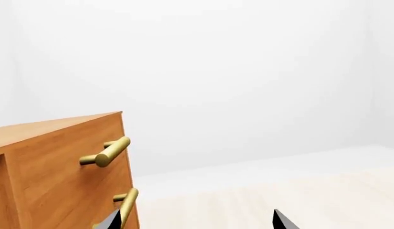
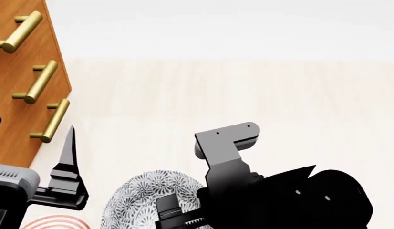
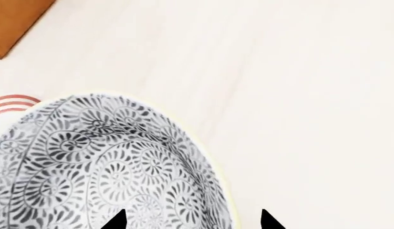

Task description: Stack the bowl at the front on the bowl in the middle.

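Note:
A grey flower-patterned bowl (image 3: 101, 167) fills the right wrist view and shows low in the head view (image 2: 146, 200). My right gripper (image 3: 191, 222) is open and straddles its rim, one fingertip over the inside and the other outside. Beside it only the edge of a red-ringed bowl (image 3: 12, 101) shows, also at the head view's lower left (image 2: 54, 223). I cannot tell which bowl is the front one or the middle one. My left gripper (image 1: 197, 224) is open and holds nothing, next to the cabinet (image 2: 31, 143).
A wooden cabinet (image 2: 19, 62) with brass drawer handles (image 1: 107, 152) stands at the left, close to my left gripper. The pale wooden tabletop (image 2: 261, 95) stretches ahead and to the right. My right arm (image 2: 248, 186) covers the lower middle of the head view.

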Robot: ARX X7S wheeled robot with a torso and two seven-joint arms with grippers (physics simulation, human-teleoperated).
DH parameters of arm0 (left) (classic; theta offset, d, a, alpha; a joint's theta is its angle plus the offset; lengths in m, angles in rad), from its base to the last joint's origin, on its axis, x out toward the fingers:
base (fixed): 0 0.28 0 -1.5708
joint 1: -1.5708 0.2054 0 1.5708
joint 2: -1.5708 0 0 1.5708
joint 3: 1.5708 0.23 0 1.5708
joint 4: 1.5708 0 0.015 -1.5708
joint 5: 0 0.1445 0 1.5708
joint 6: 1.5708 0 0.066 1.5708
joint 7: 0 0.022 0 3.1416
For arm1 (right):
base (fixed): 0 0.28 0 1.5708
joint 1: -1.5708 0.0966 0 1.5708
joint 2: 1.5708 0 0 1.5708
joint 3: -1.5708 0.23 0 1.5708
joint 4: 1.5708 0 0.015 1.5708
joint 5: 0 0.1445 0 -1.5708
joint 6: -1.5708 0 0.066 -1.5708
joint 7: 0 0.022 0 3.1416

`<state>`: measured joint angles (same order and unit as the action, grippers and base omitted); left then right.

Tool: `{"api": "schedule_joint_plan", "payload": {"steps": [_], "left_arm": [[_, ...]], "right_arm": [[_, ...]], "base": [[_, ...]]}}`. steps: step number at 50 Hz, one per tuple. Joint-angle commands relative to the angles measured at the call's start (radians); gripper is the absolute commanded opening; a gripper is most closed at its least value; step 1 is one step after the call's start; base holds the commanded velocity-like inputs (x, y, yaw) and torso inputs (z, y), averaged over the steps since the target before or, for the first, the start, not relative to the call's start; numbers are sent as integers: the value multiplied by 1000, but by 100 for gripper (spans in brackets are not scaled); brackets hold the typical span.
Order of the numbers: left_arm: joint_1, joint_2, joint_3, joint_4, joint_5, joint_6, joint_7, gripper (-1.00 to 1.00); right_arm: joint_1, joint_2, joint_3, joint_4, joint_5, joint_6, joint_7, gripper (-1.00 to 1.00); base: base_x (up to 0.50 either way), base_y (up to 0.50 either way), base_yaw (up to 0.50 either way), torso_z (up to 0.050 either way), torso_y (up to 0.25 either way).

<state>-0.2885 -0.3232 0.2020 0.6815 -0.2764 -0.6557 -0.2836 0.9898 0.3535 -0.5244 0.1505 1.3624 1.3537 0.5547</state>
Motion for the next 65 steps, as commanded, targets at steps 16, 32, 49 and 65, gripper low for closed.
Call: {"api": "schedule_joint_plan", "payload": {"steps": [16, 32, 49, 65], "left_arm": [[-15, 3, 20, -58, 3, 40, 5, 100], [11, 12, 29, -40, 29, 148, -8, 100], [83, -17, 42, 45, 73, 257, -16, 100], [77, -33, 62, 149, 90, 203, -38, 100]], "right_arm": [[-101, 81, 143, -293, -92, -307, 16, 100], [-548, 155, 179, -611, -687, -962, 10, 100], [-808, 177, 172, -786, -1015, -1288, 78, 100], [-853, 215, 199, -926, -1056, -1288, 120, 100]], "base": [[0, 0, 0, 0, 1], [0, 0, 0, 0, 0], [0, 0, 0, 0, 0], [0, 0, 0, 0, 0]]}}
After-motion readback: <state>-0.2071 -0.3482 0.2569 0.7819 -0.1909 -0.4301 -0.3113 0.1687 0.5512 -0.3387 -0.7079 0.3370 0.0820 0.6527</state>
